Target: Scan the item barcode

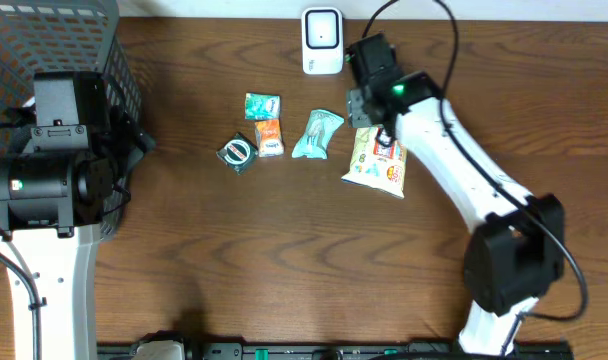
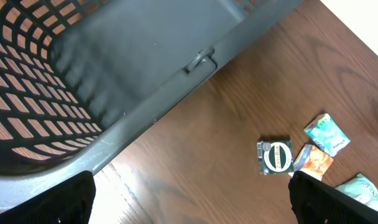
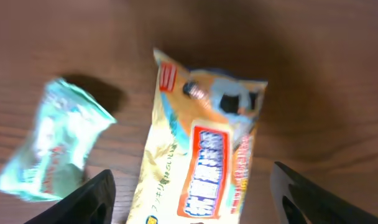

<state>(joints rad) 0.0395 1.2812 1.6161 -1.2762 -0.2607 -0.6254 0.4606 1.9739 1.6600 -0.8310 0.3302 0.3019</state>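
A yellow snack bag (image 1: 379,165) with red and blue print lies flat on the wooden table. My right gripper (image 1: 372,118) hovers over its far end. In the right wrist view the yellow snack bag (image 3: 201,155) lies between the spread fingers of the right gripper (image 3: 189,202), which is open and clear of it on both sides. A white barcode scanner (image 1: 322,41) stands at the table's far edge, just left of the right wrist. At the left, my left gripper (image 2: 191,199) is open over the edge of the basket and holds nothing.
A grey mesh basket (image 1: 44,40) fills the far left corner, its rim (image 2: 158,106) close to the left gripper. A teal packet (image 1: 262,105), an orange packet (image 1: 270,137), a dark green packet (image 1: 237,151) and a pale green bag (image 1: 317,134) lie left of the snack bag.
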